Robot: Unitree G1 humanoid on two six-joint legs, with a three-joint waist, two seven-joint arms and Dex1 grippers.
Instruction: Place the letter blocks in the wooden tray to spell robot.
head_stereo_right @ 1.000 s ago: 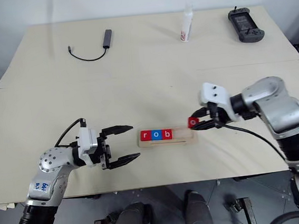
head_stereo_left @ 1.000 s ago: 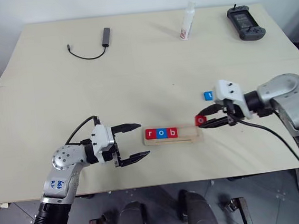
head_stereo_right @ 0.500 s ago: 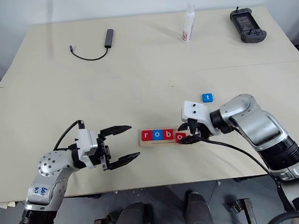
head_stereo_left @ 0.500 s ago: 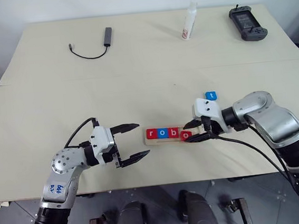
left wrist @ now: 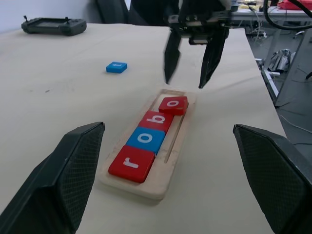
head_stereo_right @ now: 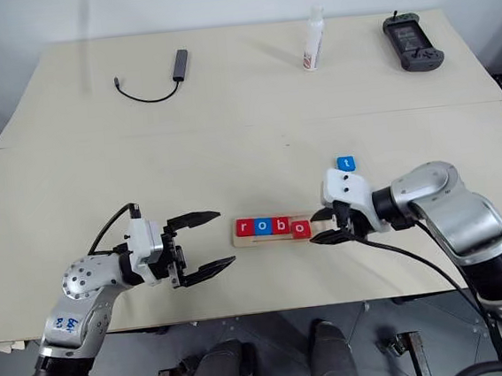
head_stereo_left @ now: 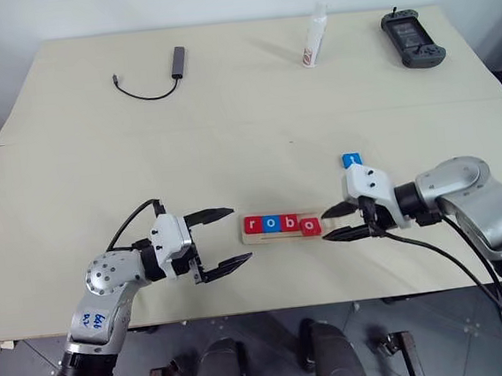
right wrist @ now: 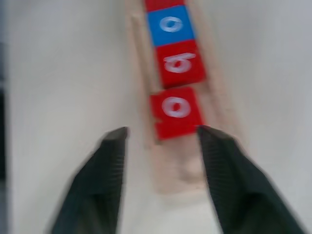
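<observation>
Four letter blocks, r (head_stereo_left: 254, 225), o (head_stereo_left: 271, 224), b (head_stereo_left: 289, 223) and a slightly crooked second o (head_stereo_left: 309, 227), sit in the wooden tray (head_stereo_left: 249, 239) on the counter (head_stereo_left: 229, 146). The right pincer (head_stereo_left: 336, 223) hangs spread and empty just beside the tray's free end, with the blue t block (head_stereo_left: 350, 159) lying close behind it. The left pincer (head_stereo_left: 231, 237) is spread wide, empty, near the tray's other end.

Robotics lab: plain white wall behind a bare bench (head_stereo_left: 81, 178); handheld controller (head_stereo_left: 413, 37) at far right corner, cabled adapter (head_stereo_left: 177, 62) far left.
</observation>
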